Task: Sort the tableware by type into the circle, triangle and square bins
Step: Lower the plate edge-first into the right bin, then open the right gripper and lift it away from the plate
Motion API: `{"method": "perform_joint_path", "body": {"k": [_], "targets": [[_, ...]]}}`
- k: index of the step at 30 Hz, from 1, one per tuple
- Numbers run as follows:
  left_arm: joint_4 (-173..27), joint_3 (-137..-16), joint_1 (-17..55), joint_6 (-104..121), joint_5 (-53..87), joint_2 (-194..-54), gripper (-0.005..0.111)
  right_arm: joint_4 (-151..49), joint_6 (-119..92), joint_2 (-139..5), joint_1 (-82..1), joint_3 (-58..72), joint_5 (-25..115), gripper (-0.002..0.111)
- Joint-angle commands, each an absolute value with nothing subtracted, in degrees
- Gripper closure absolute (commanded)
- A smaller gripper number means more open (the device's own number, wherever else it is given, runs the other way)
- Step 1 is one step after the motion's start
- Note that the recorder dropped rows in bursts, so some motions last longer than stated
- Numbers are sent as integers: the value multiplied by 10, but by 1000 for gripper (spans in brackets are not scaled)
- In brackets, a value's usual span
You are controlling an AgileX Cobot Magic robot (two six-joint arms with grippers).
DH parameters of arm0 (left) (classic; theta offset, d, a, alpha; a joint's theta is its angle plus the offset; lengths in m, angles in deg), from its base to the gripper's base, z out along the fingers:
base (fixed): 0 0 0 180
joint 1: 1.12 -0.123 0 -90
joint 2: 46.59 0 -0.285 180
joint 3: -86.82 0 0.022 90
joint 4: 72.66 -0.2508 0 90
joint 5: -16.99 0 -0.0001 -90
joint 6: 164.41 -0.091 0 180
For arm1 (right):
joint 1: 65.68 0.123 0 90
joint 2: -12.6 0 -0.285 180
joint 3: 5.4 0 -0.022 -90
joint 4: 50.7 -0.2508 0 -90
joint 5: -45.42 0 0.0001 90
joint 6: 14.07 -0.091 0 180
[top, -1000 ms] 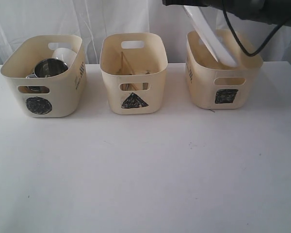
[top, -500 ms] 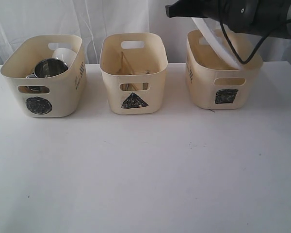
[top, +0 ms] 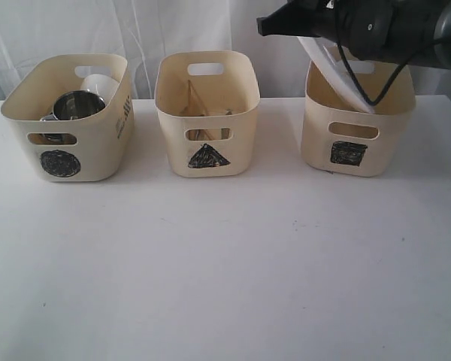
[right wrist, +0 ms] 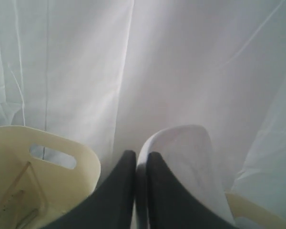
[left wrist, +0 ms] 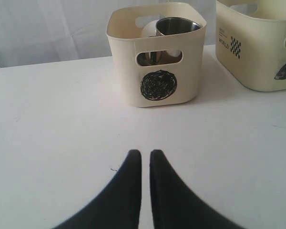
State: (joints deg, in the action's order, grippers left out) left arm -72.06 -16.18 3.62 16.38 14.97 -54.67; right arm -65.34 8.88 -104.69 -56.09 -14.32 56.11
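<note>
The square bin (top: 358, 147) has slid toward the right edge of the surface (top: 225, 263); the right claw (right wrist: 142, 156), clamped on the plate (right wrist: 186, 152), should release next.

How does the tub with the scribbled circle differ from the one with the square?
The circle bin holds a steel mug down inside; the square bin has a white plate leaning out above its rim, pinched by the right gripper. The circle bin sits angled, its printed side showing; the square bin faces front. Both are cream tubs with cut-out handles.
</note>
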Motion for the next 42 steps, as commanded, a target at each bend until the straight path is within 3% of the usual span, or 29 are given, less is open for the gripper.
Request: {"method": "perform_joint_path", "body": {"k": [1, 4, 22, 28, 38, 42], "targets": [[-714, -160, 36, 167, 152, -544, 93, -657, 73, -1043, -570, -151, 597, 78], [-714, -160, 36, 167, 152, -544, 93, -657, 73, -1040, -571, -156, 593, 71], [-714, -160, 36, 167, 152, -544, 93, -657, 66, -1002, -572, -176, 566, 71], [-714, -160, 36, 167, 152, -544, 93, -657, 67, -951, -572, -170, 499, 71], [-714, -160, 36, 167, 152, -544, 93, -650, 89, -818, -577, -24, 395, 72], [-714, -160, 36, 167, 152, -544, 93, -656, 81, -705, -577, 130, 422, 85]]}}
